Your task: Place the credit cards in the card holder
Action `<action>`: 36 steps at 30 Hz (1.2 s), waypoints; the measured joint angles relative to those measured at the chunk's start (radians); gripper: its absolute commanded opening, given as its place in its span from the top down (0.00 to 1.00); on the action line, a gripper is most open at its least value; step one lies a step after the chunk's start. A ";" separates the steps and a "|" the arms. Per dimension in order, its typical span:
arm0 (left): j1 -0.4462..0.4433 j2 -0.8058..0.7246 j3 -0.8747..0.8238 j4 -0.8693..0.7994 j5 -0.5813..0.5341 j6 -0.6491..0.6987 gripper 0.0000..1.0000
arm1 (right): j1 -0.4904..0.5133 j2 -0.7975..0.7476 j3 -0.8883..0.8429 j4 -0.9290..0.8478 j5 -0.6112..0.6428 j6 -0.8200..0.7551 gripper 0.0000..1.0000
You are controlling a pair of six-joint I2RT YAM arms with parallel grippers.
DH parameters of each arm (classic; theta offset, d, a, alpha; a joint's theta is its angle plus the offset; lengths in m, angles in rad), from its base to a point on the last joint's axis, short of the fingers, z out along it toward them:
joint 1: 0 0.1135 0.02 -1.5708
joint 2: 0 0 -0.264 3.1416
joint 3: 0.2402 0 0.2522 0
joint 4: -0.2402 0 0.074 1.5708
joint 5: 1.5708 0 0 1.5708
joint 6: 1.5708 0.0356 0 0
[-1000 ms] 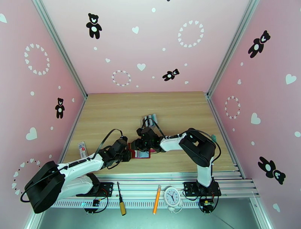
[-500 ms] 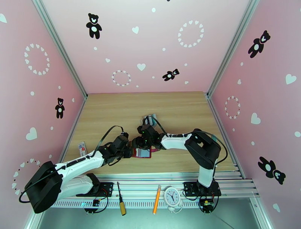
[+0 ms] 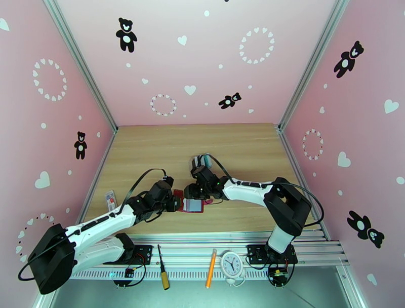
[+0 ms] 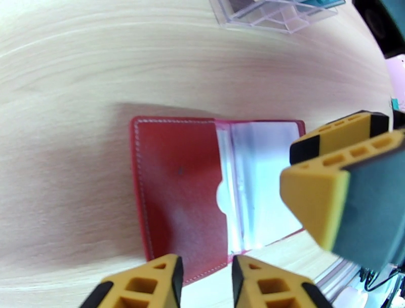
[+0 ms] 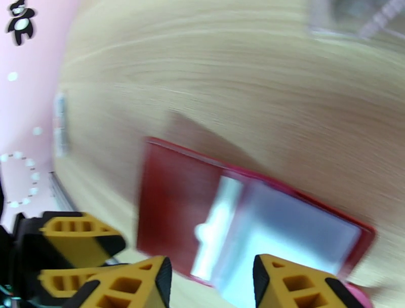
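Red leather-like folding card holder (image 4: 177,192) lies open on the pale wooden table (image 4: 76,76), between both claws. The left wrist view shows its stitching and clear pocket sharply, plus a clear slotted plastic rack (image 4: 273,12) holding a teal-blue credit card (image 4: 321,3). The right wrist view blurs them. The left gripper (image 4: 202,276) is narrowly parted and empty, the right gripper (image 5: 210,278) wider and empty. From above, the white round clock (image 3: 232,263) has numerals too small to read.
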 measured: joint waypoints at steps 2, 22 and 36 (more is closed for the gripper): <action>0.000 -0.007 -0.014 0.007 0.011 0.000 0.65 | 0.000 0.000 0.000 -0.026 0.017 -0.010 0.51; 0.000 0.048 -0.052 0.042 0.032 0.000 0.64 | -0.006 0.003 0.000 -0.081 0.074 -0.046 0.51; 0.000 0.071 -0.071 0.050 0.028 0.000 0.53 | -0.006 0.040 0.020 -0.083 0.072 -0.053 0.51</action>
